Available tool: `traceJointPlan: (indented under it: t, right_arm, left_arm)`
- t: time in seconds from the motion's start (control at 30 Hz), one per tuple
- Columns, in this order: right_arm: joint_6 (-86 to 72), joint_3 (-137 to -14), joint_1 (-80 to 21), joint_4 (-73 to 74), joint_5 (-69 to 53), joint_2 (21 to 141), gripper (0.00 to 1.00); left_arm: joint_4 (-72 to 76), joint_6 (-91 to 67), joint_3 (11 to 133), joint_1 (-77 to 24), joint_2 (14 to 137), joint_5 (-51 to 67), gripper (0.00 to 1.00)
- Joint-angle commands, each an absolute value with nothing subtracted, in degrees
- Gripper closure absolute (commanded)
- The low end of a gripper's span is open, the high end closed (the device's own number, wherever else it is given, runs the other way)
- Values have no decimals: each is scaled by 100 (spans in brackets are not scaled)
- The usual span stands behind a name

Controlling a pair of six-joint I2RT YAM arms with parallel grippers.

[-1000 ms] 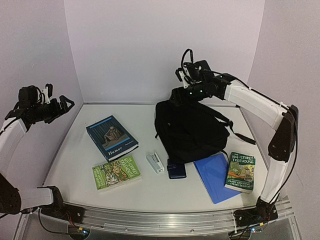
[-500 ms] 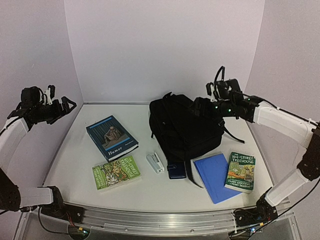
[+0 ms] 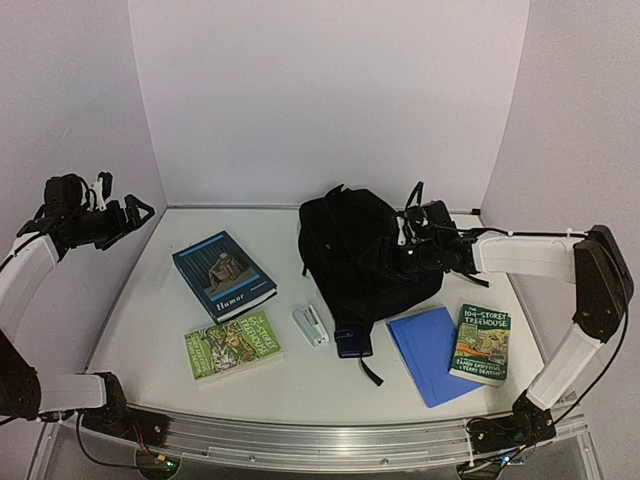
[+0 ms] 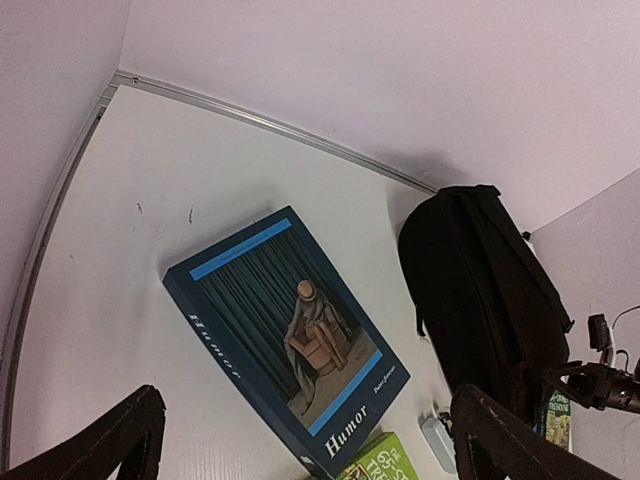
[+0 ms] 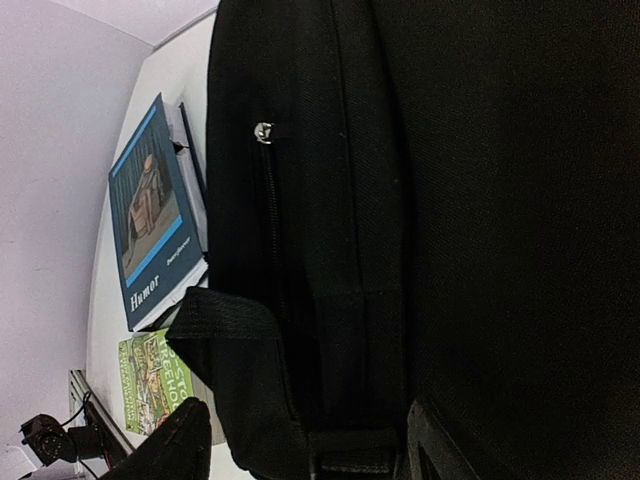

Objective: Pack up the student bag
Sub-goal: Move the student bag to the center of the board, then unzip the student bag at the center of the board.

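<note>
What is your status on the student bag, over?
Left gripper open, raised, off to the side. Right gripper at student bag, grip unclear. Blue folder by bag's near edge.
</note>
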State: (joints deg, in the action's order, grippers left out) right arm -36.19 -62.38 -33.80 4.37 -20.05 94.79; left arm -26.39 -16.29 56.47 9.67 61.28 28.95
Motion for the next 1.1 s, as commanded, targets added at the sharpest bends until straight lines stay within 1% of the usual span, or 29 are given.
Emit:
traceJointPlan:
  t: [0.0, 0.27, 0.37, 0.43, 0.57, 0.73, 0.83, 0.97, 1.07]
  right_arm:
    - [-3687, -6178, -3430, 114, -1948, 9672, 36]
    - [-3780, -6020, -3650, 123, -1604, 9819, 35]
    - [-3811, -6003, -3727, 114, -1582, 9892, 38]
    - [-3828, -6011, -3780, 114, -1531, 9911, 43]
    - [-3873, -6018, -3822, 88, -1481, 9889, 59]
    - [-3946, -6049, -3847, 44, -1676, 9821, 86]
    - [-4031, -6061, -3877, -248, -1864, 9641, 99]
    - [-4157, -6114, -3935, -619, -2179, 9385, 100]
    - [-4273, -6285, -4083, -849, -2316, 9404, 100]
  left_arm:
    - [-2434, -1540, 5652, 948, 6102, 2941, 0]
    - [-2444, -1547, 5668, 944, 6127, 2957, 0]
    - [-2446, -1556, 5665, 944, 6132, 2963, 0]
    - [-2441, -1566, 5668, 945, 6136, 2966, 0]
    - [-2444, -1577, 5669, 941, 6139, 2973, 0]
    - [-2445, -1582, 5668, 943, 6122, 2962, 0]
    - [-2451, -1590, 5677, 944, 6106, 2961, 0]
    - [-2471, -1612, 5694, 945, 6055, 2956, 0]
    - [-2482, -1641, 5692, 945, 5991, 2964, 0]
